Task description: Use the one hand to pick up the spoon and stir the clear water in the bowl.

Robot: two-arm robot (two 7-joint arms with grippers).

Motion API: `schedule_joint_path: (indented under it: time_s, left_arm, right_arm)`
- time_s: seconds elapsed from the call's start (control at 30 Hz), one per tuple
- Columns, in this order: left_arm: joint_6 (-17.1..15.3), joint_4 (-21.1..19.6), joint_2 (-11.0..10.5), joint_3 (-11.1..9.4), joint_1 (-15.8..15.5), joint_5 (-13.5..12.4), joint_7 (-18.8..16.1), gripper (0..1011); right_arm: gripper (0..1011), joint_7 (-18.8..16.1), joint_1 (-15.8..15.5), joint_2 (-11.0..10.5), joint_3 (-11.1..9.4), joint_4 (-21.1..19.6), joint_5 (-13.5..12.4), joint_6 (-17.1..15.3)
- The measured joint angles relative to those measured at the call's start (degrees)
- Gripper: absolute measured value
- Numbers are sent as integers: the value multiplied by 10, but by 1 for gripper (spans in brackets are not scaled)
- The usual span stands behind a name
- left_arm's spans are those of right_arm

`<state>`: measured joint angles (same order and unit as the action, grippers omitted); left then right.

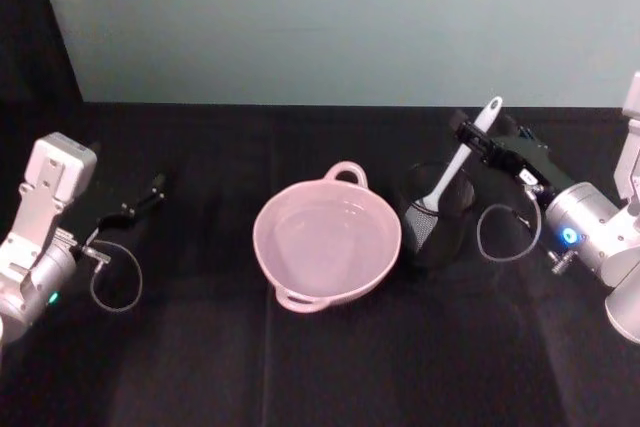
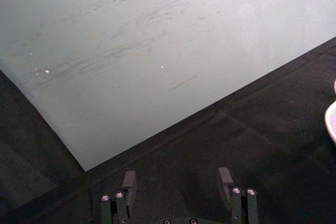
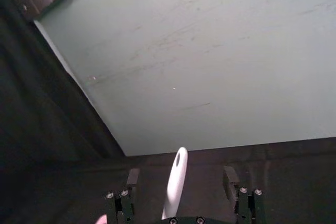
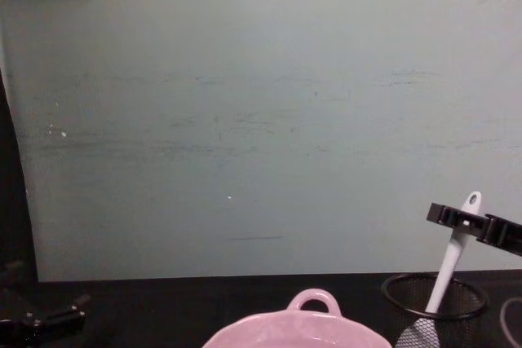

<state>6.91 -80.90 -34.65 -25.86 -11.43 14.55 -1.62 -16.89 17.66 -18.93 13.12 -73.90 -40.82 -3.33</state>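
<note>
Table [image 1: 200, 367] space lay bare around the central pink bowl [image 1: 262, 247], and right of it the spoon [image 1: 455, 172] leaned in the mesh cup [image 1: 445, 237], its handle untouched between the right gripper's [image 1: 472, 135] spread fingers, as the right wrist view showed, while the left gripper [image 1: 152, 189] idled far left, fingers apart.

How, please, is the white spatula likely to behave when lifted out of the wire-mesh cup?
The spatula, between the right gripper's open fingers, looks slim and probably light; its smooth handle might pivot in a pinch. The thin blade may flex. The wire-mesh cup seems light and could tip if the blade drags. The left gripper rests far left.
</note>
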Motion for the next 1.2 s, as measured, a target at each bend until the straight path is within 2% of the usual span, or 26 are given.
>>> schedule_joint_path:
  time_s: [0.27,0.4,0.53,0.63,0.67,0.77,0.8,0.87,0.9,1.2]
  left_arm:
    - [0,0,0,0,0,0,0,1011]
    - [0,0,0,0,0,0,0,1011]
    - [0,0,0,0,0,0,0,1011]
    - [0,0,0,0,0,0,0,1011]
    - [0,0,0,0,0,0,0,1011]
    - [0,0,0,0,0,0,0,1011]
    - [0,0,0,0,0,0,0,1011]
    - [0,0,0,0,0,0,0,1011]
    - [0,0,0,0,0,0,0,1011]
    - [0,0,0,0,0,0,0,1011]
  right_arm:
    - [994,-34,7,11,-19,21,-62,-22]
    - [916,-42,11,12,-20,28,-83,-29]
    - [786,-44,16,12,-17,34,-97,-33]
    - [734,-44,19,12,-15,36,-101,-33]
    - [681,-44,20,11,-12,39,-103,-33]
    - [609,-45,22,11,-10,42,-107,-32]
    - [551,-46,24,11,-8,44,-109,-31]
    - [510,-46,25,10,-5,45,-113,-29]
    - [447,-46,25,10,-4,46,-114,-29]
    - [190,-44,28,4,5,47,-122,-21]
